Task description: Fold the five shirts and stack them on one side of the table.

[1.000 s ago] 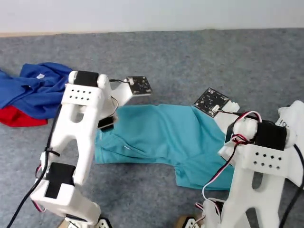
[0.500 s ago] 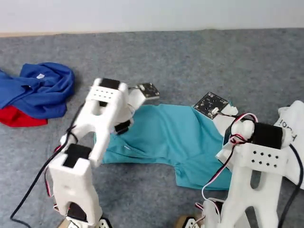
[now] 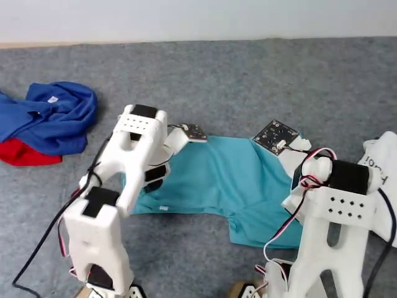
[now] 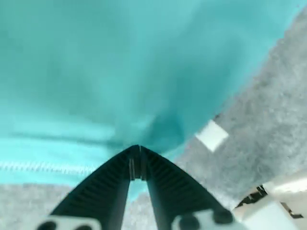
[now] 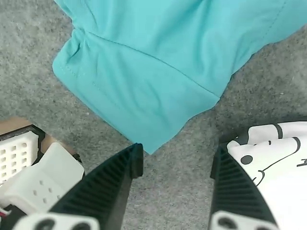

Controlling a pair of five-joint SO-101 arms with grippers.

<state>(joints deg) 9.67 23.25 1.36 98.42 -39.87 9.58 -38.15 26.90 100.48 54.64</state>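
Observation:
A teal shirt [image 3: 229, 180] lies spread across the middle of the grey carpeted table. My left gripper [image 4: 137, 167] is shut on a fold of the teal shirt [image 4: 120, 62] near its left edge, beside a small white tag [image 4: 211, 135]. In the high view the left gripper [image 3: 153, 179] sits low over that edge. My right gripper [image 5: 175, 158] hangs open well above the carpet, off the tip of the teal shirt's sleeve [image 5: 144, 72], with nothing between its fingers.
A blue shirt [image 3: 53, 118] lies bunched over a red shirt [image 3: 25, 154] at the far left. A white shirt with black print [image 3: 384, 155] lies at the right edge, close beside the right gripper's finger [image 5: 273, 163]. Bare carpet runs along the back.
My left arm has come down, and its gripper has shut on the teal shirt near its left edge. The right arm has barely moved.

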